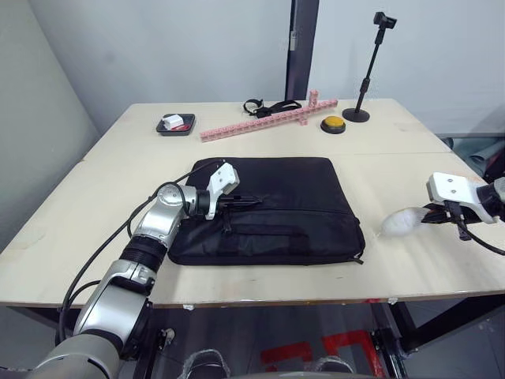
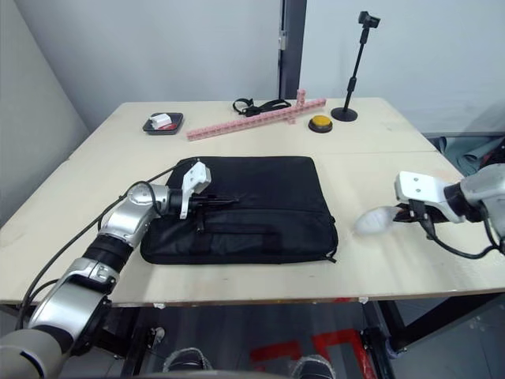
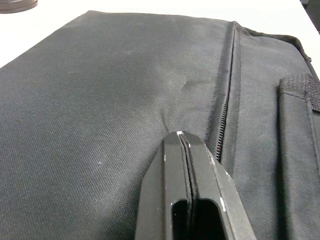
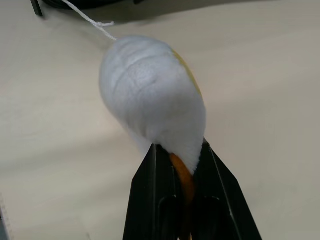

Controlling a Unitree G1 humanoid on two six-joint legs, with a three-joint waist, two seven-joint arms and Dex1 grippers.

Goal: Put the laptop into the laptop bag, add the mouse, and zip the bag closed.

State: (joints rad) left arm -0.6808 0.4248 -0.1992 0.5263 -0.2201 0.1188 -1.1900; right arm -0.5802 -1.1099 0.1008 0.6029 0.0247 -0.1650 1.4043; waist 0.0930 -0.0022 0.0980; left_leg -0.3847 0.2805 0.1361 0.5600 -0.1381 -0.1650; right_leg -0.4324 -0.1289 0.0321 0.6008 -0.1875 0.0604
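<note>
Left gripper (image 3: 186, 142), fingers pressed together empty, rests on the laptop bag (image 1: 268, 209) lying flat mid-table, soft limp fabric likely best taken by its zipper (image 3: 225, 105), while off its right end the right gripper (image 4: 181, 162) pinches a fuzzy white lump (image 4: 150, 100), light and squashy-looking.

Soft, even light is falling from overhead, leaving the table (image 1: 260, 142) bright and casting only faint shadows by the bag (image 1: 272, 209) and under the stand (image 1: 367, 75) at the far right. The white lump (image 1: 402, 223) at the right gripper (image 1: 430, 215) is smearing with motion blur in the head views. The left wrist view is sharp right out to its far edge.
</note>
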